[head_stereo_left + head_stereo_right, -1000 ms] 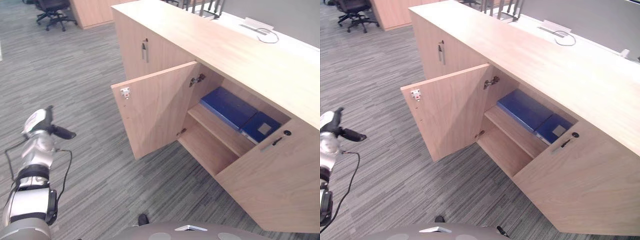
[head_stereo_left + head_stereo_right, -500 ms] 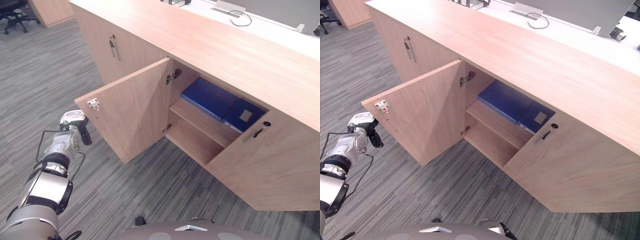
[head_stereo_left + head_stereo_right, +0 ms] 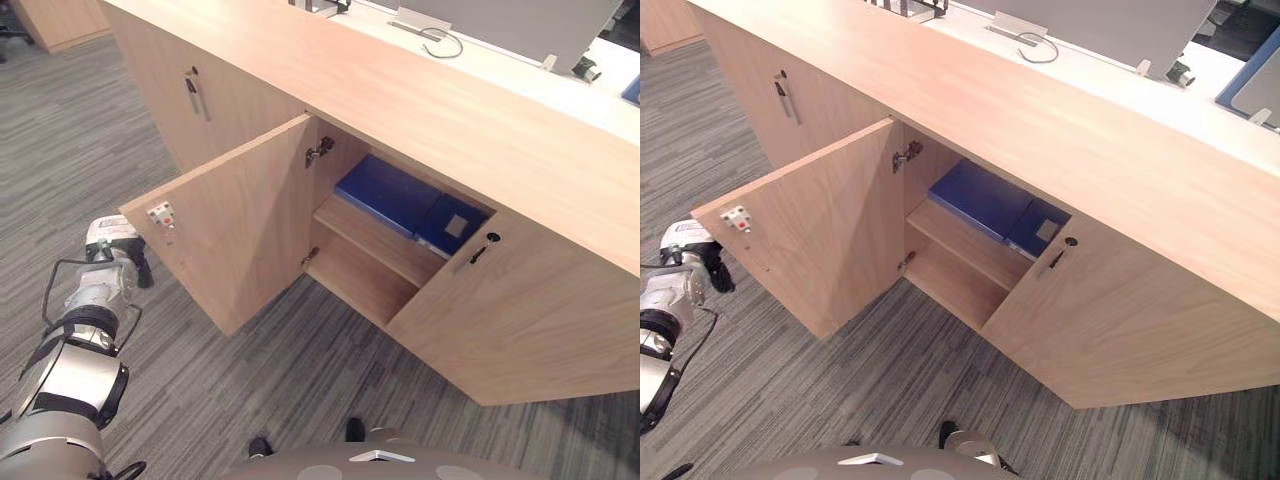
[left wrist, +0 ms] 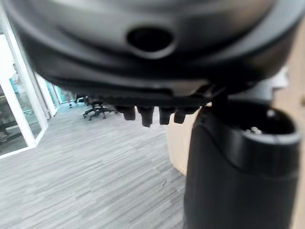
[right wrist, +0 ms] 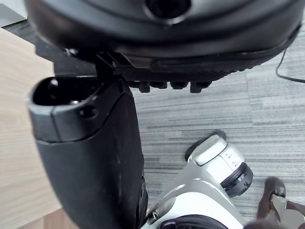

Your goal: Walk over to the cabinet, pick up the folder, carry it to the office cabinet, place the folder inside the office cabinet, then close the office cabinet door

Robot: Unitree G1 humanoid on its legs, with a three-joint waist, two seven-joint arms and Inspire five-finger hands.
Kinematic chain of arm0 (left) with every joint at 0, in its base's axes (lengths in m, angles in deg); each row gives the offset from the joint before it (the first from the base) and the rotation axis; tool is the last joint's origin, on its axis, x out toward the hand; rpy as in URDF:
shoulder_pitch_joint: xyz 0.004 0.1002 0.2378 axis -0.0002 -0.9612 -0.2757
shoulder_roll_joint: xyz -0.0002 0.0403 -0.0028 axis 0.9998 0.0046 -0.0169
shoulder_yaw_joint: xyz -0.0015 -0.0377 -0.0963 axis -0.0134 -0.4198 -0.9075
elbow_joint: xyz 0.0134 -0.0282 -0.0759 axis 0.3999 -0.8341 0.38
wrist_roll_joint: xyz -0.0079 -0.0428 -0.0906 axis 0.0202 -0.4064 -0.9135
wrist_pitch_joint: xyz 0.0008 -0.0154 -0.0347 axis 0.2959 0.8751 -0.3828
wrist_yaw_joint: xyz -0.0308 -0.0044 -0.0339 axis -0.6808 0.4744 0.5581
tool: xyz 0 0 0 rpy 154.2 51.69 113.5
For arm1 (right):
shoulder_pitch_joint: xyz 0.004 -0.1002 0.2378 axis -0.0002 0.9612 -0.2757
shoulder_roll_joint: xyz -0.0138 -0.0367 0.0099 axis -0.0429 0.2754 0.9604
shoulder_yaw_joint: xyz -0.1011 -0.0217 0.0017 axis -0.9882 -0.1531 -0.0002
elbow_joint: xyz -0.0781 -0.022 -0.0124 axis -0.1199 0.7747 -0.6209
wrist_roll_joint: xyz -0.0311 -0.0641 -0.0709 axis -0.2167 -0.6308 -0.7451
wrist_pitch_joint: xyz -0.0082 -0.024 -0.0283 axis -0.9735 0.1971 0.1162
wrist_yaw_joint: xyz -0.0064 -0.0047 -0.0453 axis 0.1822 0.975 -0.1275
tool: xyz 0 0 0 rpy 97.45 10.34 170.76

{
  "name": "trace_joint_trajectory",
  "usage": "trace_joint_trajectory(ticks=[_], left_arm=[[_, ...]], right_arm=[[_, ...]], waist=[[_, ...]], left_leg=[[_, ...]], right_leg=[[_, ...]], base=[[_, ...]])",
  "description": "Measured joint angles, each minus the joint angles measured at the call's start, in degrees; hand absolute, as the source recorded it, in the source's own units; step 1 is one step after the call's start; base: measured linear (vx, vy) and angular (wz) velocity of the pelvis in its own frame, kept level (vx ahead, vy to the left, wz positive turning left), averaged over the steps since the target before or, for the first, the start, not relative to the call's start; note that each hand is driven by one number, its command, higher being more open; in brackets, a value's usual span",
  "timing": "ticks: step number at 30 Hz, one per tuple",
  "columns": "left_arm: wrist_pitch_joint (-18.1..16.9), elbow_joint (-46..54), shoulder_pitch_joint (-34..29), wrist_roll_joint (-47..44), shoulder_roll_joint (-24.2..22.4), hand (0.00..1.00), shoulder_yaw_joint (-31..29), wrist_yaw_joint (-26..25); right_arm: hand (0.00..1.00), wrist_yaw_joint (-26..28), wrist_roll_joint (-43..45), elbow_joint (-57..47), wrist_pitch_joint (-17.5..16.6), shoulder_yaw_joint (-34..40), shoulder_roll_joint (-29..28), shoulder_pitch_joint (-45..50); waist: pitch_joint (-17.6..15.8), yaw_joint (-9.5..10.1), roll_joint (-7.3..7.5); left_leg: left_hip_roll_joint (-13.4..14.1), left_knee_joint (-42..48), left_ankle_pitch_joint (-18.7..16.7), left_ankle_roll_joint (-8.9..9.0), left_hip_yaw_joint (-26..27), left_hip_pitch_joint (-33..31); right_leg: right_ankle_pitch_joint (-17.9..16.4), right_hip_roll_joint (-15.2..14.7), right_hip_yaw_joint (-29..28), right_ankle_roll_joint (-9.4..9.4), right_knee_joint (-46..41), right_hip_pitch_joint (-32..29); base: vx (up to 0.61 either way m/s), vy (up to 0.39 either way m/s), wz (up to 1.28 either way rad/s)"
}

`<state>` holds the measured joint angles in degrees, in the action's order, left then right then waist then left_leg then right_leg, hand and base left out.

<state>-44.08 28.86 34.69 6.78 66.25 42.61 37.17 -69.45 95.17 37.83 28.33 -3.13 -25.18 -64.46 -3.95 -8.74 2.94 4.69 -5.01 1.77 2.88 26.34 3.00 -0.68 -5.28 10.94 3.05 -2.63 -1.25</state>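
two dark hands hang free, neither one holding anything. the left hand (image 3: 118, 250) sits low on the robot's left, over the grey striped carpet (image 3: 300, 370) and just beside the outer edge of the open cabinet door (image 3: 240, 225). in its wrist view the fingers (image 4: 145, 114) hang loose in a row next to the thumb, closed around nothing. the right hand (image 5: 167, 43) shows in its own wrist view, above the carpet with pale wood beside it. its fingers are also relaxed and its palm is bare.

the open door swings wide toward the robot's left. a small white latch plate (image 3: 160, 212) sits at the door's top free corner, and a metal hinge (image 3: 320, 152) is at the back edge. the door belongs to a long, light wood cabinet (image 3: 400, 95). inside, a shelf (image 3: 385, 245) divides the opening into an upper and a lower space.

a larger blue folder (image 3: 385, 193) lies flat on that shelf, untouched. a smaller blue folder (image 3: 450, 222) with a pale label lies right beside it, on the robot's right.

next to the opening, the closed right door (image 3: 520, 315) has a dark keyhole (image 3: 492, 237) and a dark handle (image 3: 478, 254).

beyond the cabinet top, a white surface (image 3: 500, 65) holds a looped cable (image 3: 442, 40).
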Motion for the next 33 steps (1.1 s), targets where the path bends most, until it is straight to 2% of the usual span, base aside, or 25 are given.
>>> trace_joint_trajectory(ticks=[2, 4, 7, 8, 9, 12, 13, 15, 16, 17, 19, 20, 22, 23, 26, 28, 30, 31, 32, 33], left_arm=[[0.00, 8.99, -3.93, -0.45, -0.68, 1.00, -0.37, -1.83], [-0.06, 18.82, -8.10, -2.93, -3.28, 1.00, -0.37, -3.28], [-1.45, 32.02, -14.26, -4.61, -9.95, 1.00, 2.12, -4.30], [-2.91, 35.88, -17.57, -5.43, -12.05, 1.00, 3.88, -4.67], [-3.48, 37.53, -18.97, -5.92, -13.39, 1.00, 5.22, -4.84], [-6.20, 39.47, -23.36, -8.55, -21.28, 1.00, 12.97, -4.21], [-7.04, 39.47, -24.09, -9.16, -22.05, 1.00, 14.72, -3.63], [-11.22, 39.47, -26.17, -9.39, -23.91, 1.00, 23.65, 0.93], [-12.21, 39.48, -27.02, -9.40, -24.53, 1.00, 25.37, 2.24], [-14.02, 39.48, -29.46, -9.61, -25.98, 1.00, 28.27, 5.37], [-15.42, 39.47, -32.38, -9.95, -27.03, 1.00, 29.14, 8.24], [-15.76, 39.47, -34.56, -11.05, -27.59, 1.00, 28.99, 9.95], [-15.58, 39.47, -37.26, -11.64, -27.95, 1.00, 27.08, 11.74], [-15.16, 39.44, -39.12, -11.64, -27.95, 1.00, 24.04, 12.87], [-13.60, 39.45, -40.77, -11.60, -28.01, 1.00, 18.75, 14.06], [-13.05, 38.92, -41.49, -11.70, -28.12, 1.00, 15.35, 14.72], [-13.18, 33.00, -41.32, -14.09, -29.80, 1.00, 9.48, 14.30], [-13.13, 22.42, -39.80, -16.42, -33.02, 1.00, 2.01, 12.89], [-12.74, 17.40, -38.75, -17.38, -34.12, 1.00, -1.42, 12.06], [-10.80, 7.27, -36.90, -20.58, -35.24, 1.00, -8.67, 9.27]], right_arm=[[1.00, -0.26, -0.11, -0.88, -0.05, -0.50, 0.03, 0.38], [1.00, -0.41, -0.45, -2.32, 0.03, -1.11, 0.17, 0.99], [1.00, -0.59, -0.99, -4.13, 0.23, -1.99, 0.50, 1.70], [1.00, -0.66, -2.34, -4.62, 0.25, -2.33, 0.63, 2.03], [1.00, -0.66, -2.88, -4.85, 0.30, -2.38, 0.75, 2.16], [1.00, -0.65, -7.87, -5.24, 0.31, -3.35, 2.04, 2.18], [1.00, -0.62, -9.36, -5.19, 0.33, -3.89, 2.53, 2.18], [1.00, 1.10, -16.02, -4.94, 0.18, -4.45, 5.27, 2.17], [1.00, 1.94, -18.06, -4.87, 0.10, -4.45, 6.07, 2.17], [1.00, 3.58, -26.25, -3.61, -0.13, -5.01, 8.14, 2.21], [1.00, 5.08, -35.11, -1.77, 0.74, -7.90, 10.18, 2.95], [1.00, 7.14, -42.30, -1.38, 1.49, -10.95, 11.44, 4.75], [1.00, 10.94, -51.15, -1.67, 1.46, -17.94, 12.37, 7.88], [1.00, 14.50, -56.01, -1.82, 1.37, -24.60, 12.59, 9.44], [1.00, 20.83, -59.14, -3.11, -0.50, -34.47, 11.61, 11.64], [1.00, 22.96, -58.77, -3.36, -1.84, -37.90, 10.60, 12.33], [1.00, 23.46, -57.92, -3.34, -2.11, -39.67, 9.46, 12.12], [1.00, 23.49, -57.41, -2.88, -2.31, -40.03, 8.73, 11.83], [1.00, 23.40, -56.24, -2.54, -2.24, -40.07, 8.52, 11.50], [1.00, 22.42, -54.81, -1.13, -2.02, -39.99, 8.09, 10.27]], waist=[[0.05, 0.22, 0.08], [0.10, 0.49, 0.14], [0.47, 0.52, 0.30], [0.72, 0.50, 0.35], [0.94, 0.48, 0.39], [1.63, 0.44, 0.29], [1.86, 0.43, 0.32], [2.47, 0.19, 0.09], [2.56, 0.01, -0.04], [2.33, -0.18, -0.36], [2.52, -0.18, -0.64], [2.44, 0.23, -0.94], [2.39, 0.78, -1.87], [2.46, 0.77, -2.24], [2.49, 0.66, -2.19], [2.51, 0.62, -2.01], [2.62, 0.56, -1.67], [2.91, 0.57, -1.24], [2.94, 0.56, -1.25], [3.00, 0.52, -0.79]], left_leg=[[-0.83, -0.01, 0.13, -0.20, -0.61, -0.61], [-1.72, -0.03, 0.16, -0.34, -0.98, -0.66], [-3.08, -0.22, 0.09, -0.76, -1.52, -0.86], [-3.48, -0.23, 0.22, -1.59, -1.48, -1.02], [-3.69, -0.24, 0.27, -1.68, -1.49, -1.26], [-4.16, -0.27, 0.62, -2.22, -1.93, -1.57], [-4.15, -0.28, 0.64, -2.26, -2.00, -1.55], [-4.07, -0.28, 0.97, -2.73, -2.81, -1.46], [-4.07, -0.28, 0.99, -2.76, -3.03, -1.36], [-4.05, -0.28, 1.01, -2.79, -3.54, -0.45], [-4.00, -0.28, 1.01, -2.79, -4.16, -0.03], [-3.91, -0.27, 0.97, -2.73, -4.49, 0.08], [-3.75, -0.28, 0.67, -2.29, -4.83, 0.30], [-3.60, -0.28, 0.67, -2.23, -5.01, 0.50], [-3.47, -0.29, 0.77, -2.08, -5.44, 0.36], [-3.56, -0.30, 0.69, -2.13, -5.46, 0.18], [-3.71, -0.30, 0.57, -2.26, -5.46, -0.01], [-3.82, -0.30, 0.51, -2.31, -5.48, -0.24], [-3.85, -0.30, 0.46, -2.31, -5.49, -0.35], [-3.85, -0.29, 0.33, -2.35, -5.44, -0.38]], right_leg=[[0.30, -0.80, 0.37, 0.65, 0.05, -0.21], [0.53, -1.68, 0.81, 1.06, 0.06, 0.01], [0.83, -2.81, 1.37, 1.55, 0.91, 0.45], [0.80, -3.17, 1.43, 1.62, 0.96, 0.44], [0.74, -3.43, 1.51, 1.71, 0.97, 0.33], [0.79, -3.80, 2.21, 1.92, 1.68, 0.35], [0.70, -3.80, 2.24, 1.79, 1.69, 0.35], [0.51, -3.75, 3.02, 1.52, 1.75, 0.82], [0.50, -3.75, 3.28, 1.50, 1.83, 1.09], [0.51, -3.86, 3.88, 1.53, 1.97, 2.29], [0.48, -3.91, 4.55, 1.58, 2.37, 3.27], [0.37, -3.80, 4.89, 1.66, 2.72, 3.64], [-0.03, -3.67, 5.27, 1.38, 2.70, 4.07], [-0.39, -3.56, 5.51, 1.69, 2.66, 4.38], [-0.48, -3.46, 5.85, 1.79, 2.63, 4.44], [-0.51, -3.52, 5.86, 1.83, 2.68, 4.47], [-0.54, -3.63, 5.83, 1.87, 2.83, 4.39], [-0.54, -3.66, 5.68, 1.88, 3.03, 4.30], [-0.54, -3.64, 5.61, 1.88, 3.17, 4.28], [-0.52, -3.59, 5.42, 1.89, 3.43, 4.36]], base=[[-0.06, 0.070, 0.24], [-0.04, 0.077, 0.16], [-0.04, 0.064, 0.05], [-0.05, 0.057, -0.05], [-0.05, 0.048, 0.01], [-0.06, 0.029, 0.06], [-0.06, 0.012, 0.02], [-0.02, -0.003, 0.12], [0.00, -0.002, 0.20], [0.00, 0.006, 0.17], [0.00, 0.010, 0.19], [-0.01, -0.004, 0.18], [-0.01, -0.013, 0.11], [-0.01, -0.013, 0.06], [-0.02, -0.012, 0.05], [0.00, 0.000, 0.00], [0.01, 0.017, 0.01], [0.03, 0.026, 0.02], [0.05, 0.024, 0.00], [0.05, 0.010, -0.04]])
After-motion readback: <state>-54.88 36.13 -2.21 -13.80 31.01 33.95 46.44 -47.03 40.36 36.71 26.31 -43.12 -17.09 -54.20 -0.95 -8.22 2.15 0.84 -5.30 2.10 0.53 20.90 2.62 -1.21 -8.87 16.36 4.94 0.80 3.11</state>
